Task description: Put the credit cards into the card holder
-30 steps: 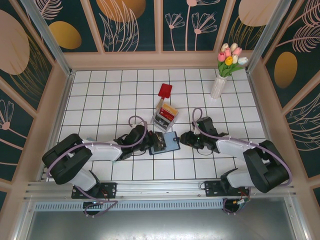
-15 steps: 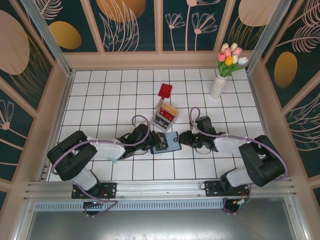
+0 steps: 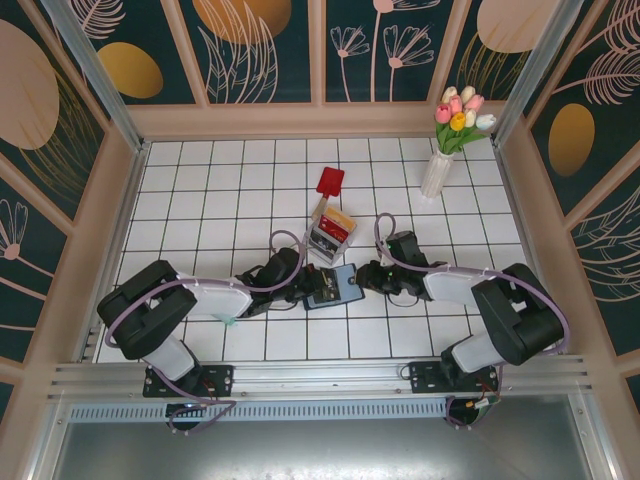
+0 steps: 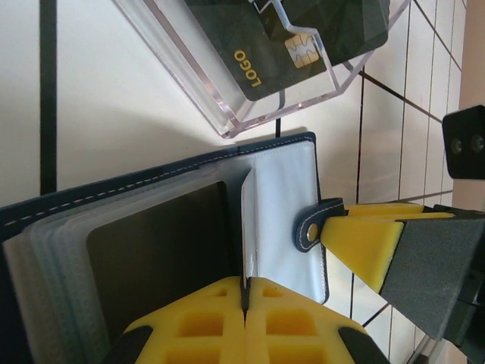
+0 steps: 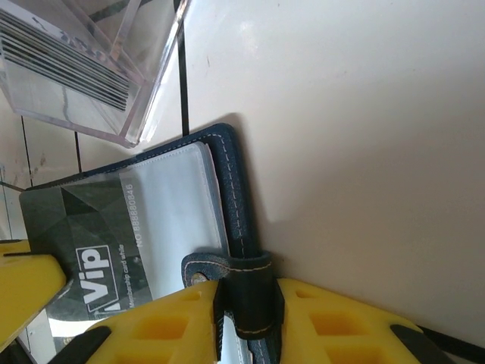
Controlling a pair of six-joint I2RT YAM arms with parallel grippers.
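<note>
The open wallet [image 3: 343, 287] lies flat, long axis left-right, tab [image 4: 312, 224] pointing right; left claw [image 4: 245, 296] pinches a sleeve [image 4: 248, 220], right claw [image 5: 246, 292] clamps the tab.

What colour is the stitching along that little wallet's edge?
Whitish, against the dark navy wallet; clearest in the right wrist view.

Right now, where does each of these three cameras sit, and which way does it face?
Top external: above and behind, looking down on the tiled table; left arm and right arm show, bases at bottom.
Left wrist: on the left arm, close over the card holder; left fingers pinch its clear sleeve.
Right wrist: on the right arm, facing the snap tab between the right fingers.
Shared: both wrist views catch the card holder and clear box.
</note>
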